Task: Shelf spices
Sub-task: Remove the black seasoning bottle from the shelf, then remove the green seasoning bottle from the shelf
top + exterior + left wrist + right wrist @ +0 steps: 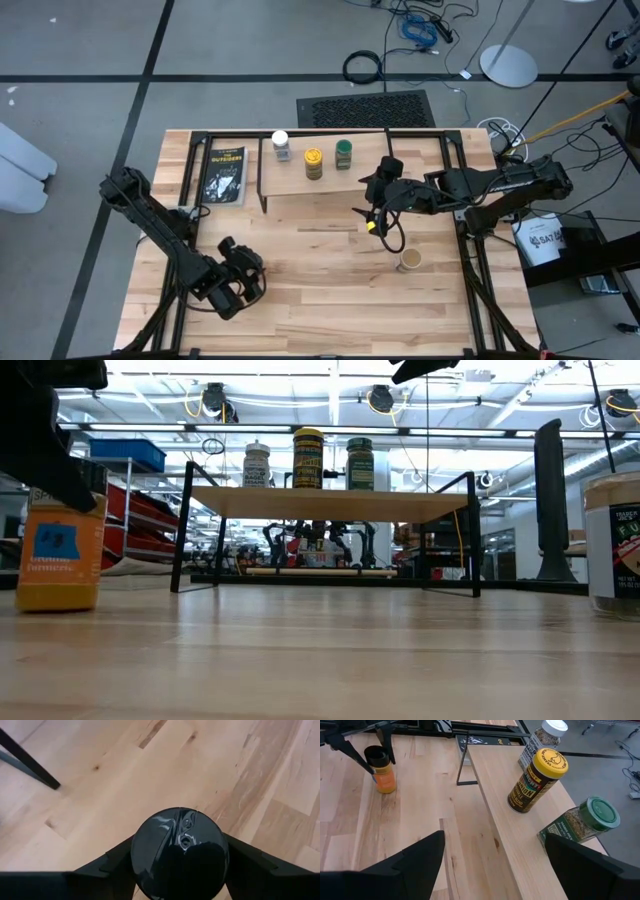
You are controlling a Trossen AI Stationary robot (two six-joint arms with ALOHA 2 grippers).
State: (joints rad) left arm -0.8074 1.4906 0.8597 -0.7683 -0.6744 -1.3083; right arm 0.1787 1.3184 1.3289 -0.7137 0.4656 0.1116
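The shelf [325,180] stands at the table's far middle, with the white-lidded [280,143], yellow-lidded [313,162] and green-lidded [343,153] jars upright on its plank [330,503]. The tan-lidded jar [410,261] stands on the table to the right. My left gripper [238,283] is near the table's near left, opening around the orange jar with the dark lid [58,555]. My right gripper [490,870] is open and hovers off the shelf's right end, touching nothing. My left gripper is around the orange jar at its dark lid [180,845], with one finger [115,862] on either side of the lid. The fingers come from above and point down. The jar is upright, with its base [55,603] on the table.
A flat black book [223,175] lies left of the shelf. Black frame rails [190,165] run along the table's left, right and far sides. Bare tabletop [320,270] lies between the two arms in front of the shelf.
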